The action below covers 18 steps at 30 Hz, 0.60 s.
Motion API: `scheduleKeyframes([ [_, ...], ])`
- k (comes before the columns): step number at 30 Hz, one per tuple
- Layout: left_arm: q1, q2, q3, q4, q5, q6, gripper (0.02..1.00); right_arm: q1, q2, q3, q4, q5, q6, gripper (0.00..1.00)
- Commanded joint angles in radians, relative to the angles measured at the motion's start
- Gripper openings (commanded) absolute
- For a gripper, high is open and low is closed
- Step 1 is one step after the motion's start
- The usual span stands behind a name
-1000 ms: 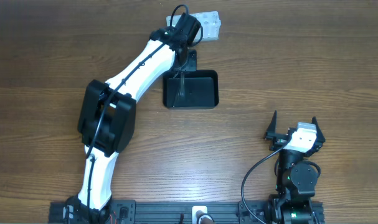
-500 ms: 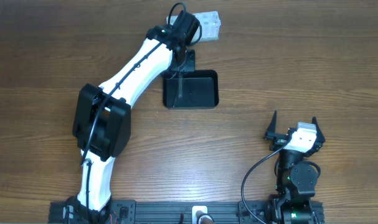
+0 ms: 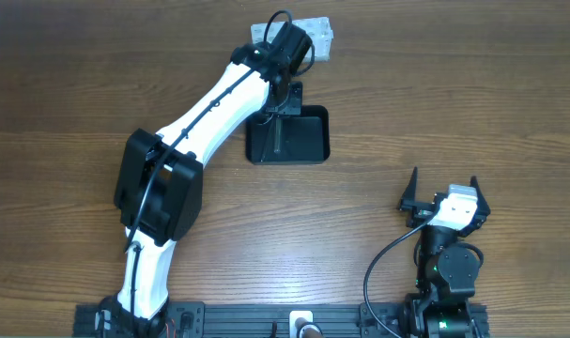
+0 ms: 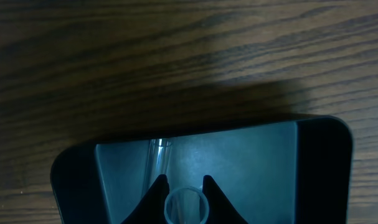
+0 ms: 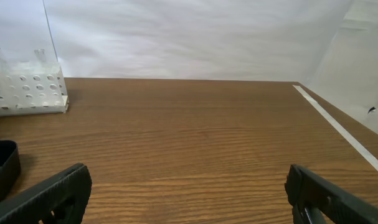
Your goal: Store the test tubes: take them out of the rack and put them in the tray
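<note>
Your left claw (image 4: 184,182) grips a test tube (image 4: 185,206) above the tray (image 4: 319,162), another tube (image 4: 157,154) lying just ahead; right claw (image 5: 187,175) spread wide

One rack (image 5: 27,93), one tray (image 3: 308,139), four test tubes (image 4: 157,158).

Clear test tube (image 4: 157,159) in black tray (image 4: 319,168) (rack (image 3: 318,38) nearby)

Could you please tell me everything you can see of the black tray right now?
The black tray is a shallow rectangular dish with rounded corners and raised walls, plastic by its look, flat on the wooden table, just nearer the arms than the white rack. One clear test tube lies on its floor. The left gripper holds a second tube upright over it.
</note>
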<state>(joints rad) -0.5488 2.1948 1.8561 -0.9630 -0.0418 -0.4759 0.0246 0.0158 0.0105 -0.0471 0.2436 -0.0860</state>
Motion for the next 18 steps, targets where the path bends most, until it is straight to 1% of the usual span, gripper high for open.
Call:
scheduleKeyframes([
  [1,0.002,-0.033,-0.059,0.005,-0.009,-0.054,0.075,-0.006,-0.005,-0.005,-0.002,0.012,0.0,0.993],
  [4,0.002,-0.033,-0.079,0.016,-0.008,-0.057,0.075,-0.006,-0.005,-0.005,-0.002,0.012,0.0,0.991],
  [7,0.002,-0.033,-0.08,0.02,-0.009,-0.056,0.108,-0.006,-0.005,-0.005,-0.001,0.012,-0.001,0.991],
  [9,0.002,-0.033,-0.08,0.02,-0.009,-0.056,0.15,-0.006,-0.005,-0.005,-0.002,0.012,-0.001,0.991],
  [10,0.002,-0.033,-0.08,0.019,-0.009,-0.056,0.246,-0.006,-0.005,-0.005,-0.001,0.012,-0.001,0.991],
  [11,0.002,-0.033,-0.082,0.02,-0.009,-0.056,0.299,-0.006,-0.005,-0.005,-0.001,0.012,0.0,0.991],
  [12,0.002,-0.033,-0.084,0.019,-0.009,-0.056,0.321,-0.006,-0.005,-0.005,-0.001,0.012,0.0,0.991],
  [15,0.002,-0.033,-0.084,0.02,-0.013,-0.056,0.343,-0.006,-0.005,-0.005,-0.002,0.012,-0.001,0.993],
  [18,0.002,-0.063,-0.084,0.023,-0.034,-0.056,0.424,-0.006,-0.005,-0.005,-0.002,0.012,0.0,0.991],
])
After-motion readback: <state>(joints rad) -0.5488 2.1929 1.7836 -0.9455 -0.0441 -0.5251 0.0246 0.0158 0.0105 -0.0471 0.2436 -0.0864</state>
